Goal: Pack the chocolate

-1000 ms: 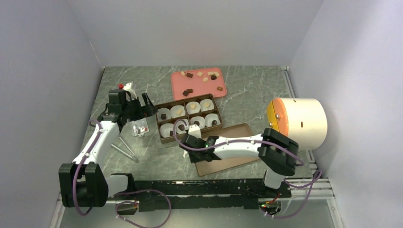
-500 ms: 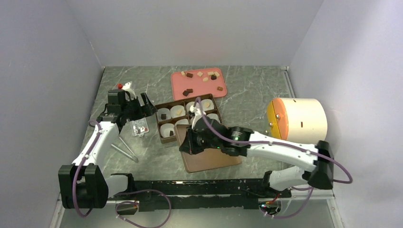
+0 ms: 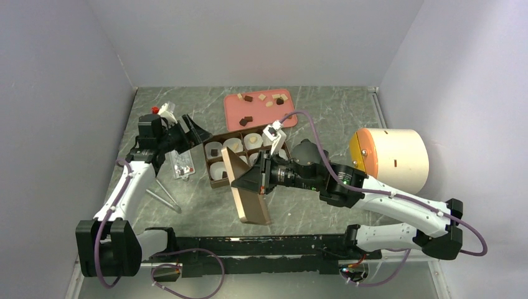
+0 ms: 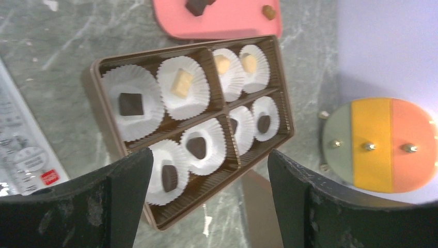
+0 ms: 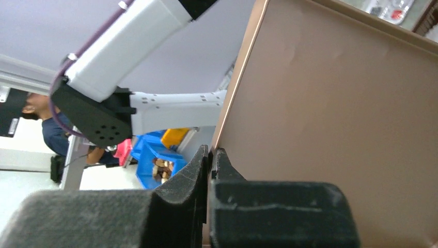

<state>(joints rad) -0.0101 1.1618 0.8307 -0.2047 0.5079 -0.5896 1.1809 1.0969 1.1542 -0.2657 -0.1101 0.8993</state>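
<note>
Change: flat brown card lid (image 3: 248,190) is now tipped from lying to on-edge, pinched in the closed right gripper (image 5: 212,155) | left gripper (image 3: 194,129) is held open, empty | brown compartmented box (image 4: 94,77) of chocolate chunks (image 4: 128,103) is judged ready for lidding

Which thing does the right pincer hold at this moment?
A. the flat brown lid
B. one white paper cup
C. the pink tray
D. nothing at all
A: the right pincer is closed on the edge of the flat brown lid, which stands steeply tilted in front of the box of paper cups.
</note>
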